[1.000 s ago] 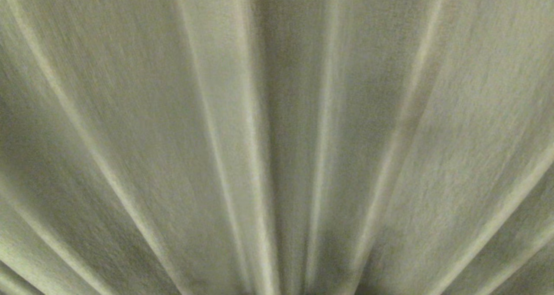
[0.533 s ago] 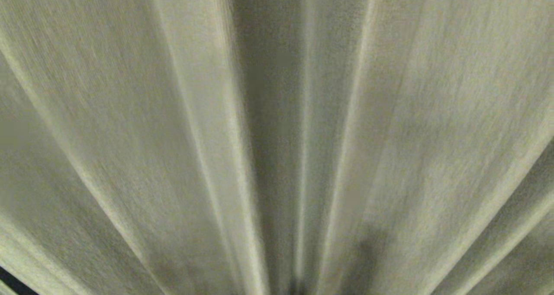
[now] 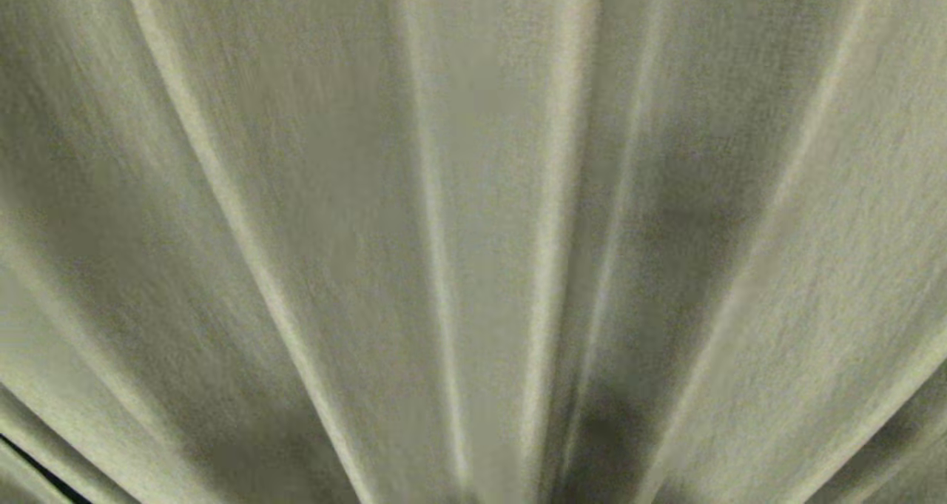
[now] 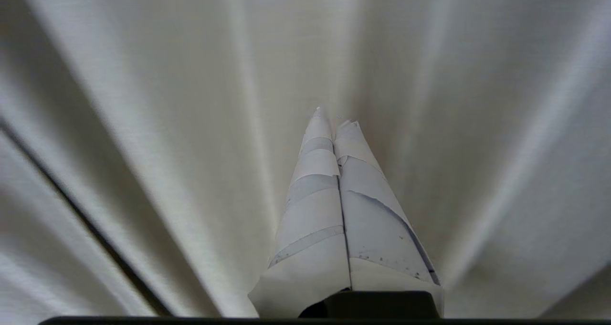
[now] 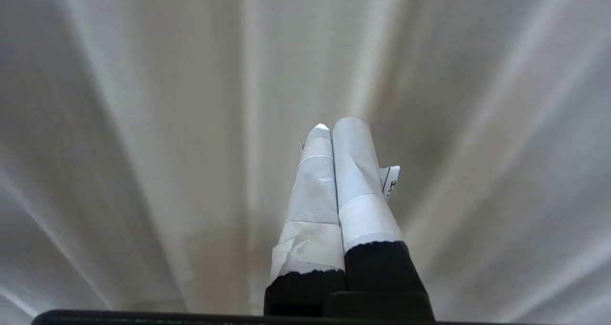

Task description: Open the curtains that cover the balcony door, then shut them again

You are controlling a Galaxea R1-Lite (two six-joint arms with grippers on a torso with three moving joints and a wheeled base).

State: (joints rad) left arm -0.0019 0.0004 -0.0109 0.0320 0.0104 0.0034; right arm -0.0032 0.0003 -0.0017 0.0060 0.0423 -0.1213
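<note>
The cream curtains (image 3: pixel 473 193) fill the whole head view at close range, their soft pleats fanning out from the bottom middle. The balcony door is hidden behind them. No arm shows in the head view. In the left wrist view my left gripper (image 4: pixel 334 117) is shut with nothing in it, its white-taped fingers (image 4: pixel 315 210) pointing at the curtain fabric (image 4: pixel 143 100) just ahead. In the right wrist view my right gripper (image 5: pixel 334 124) is likewise shut and empty, facing the pleated fabric (image 5: pixel 143 100). Whether either tip touches the cloth I cannot tell.
A thin dark slit (image 4: pixel 90 225) runs between two folds in the left wrist view. A dark sliver (image 3: pixel 37 468) shows at the lower left corner of the head view. Nothing but fabric is in sight.
The whole head view has shifted across the curtain, so the camera has moved; the pleats sit further right now. A dark sliver has appeared at the lower left corner.
</note>
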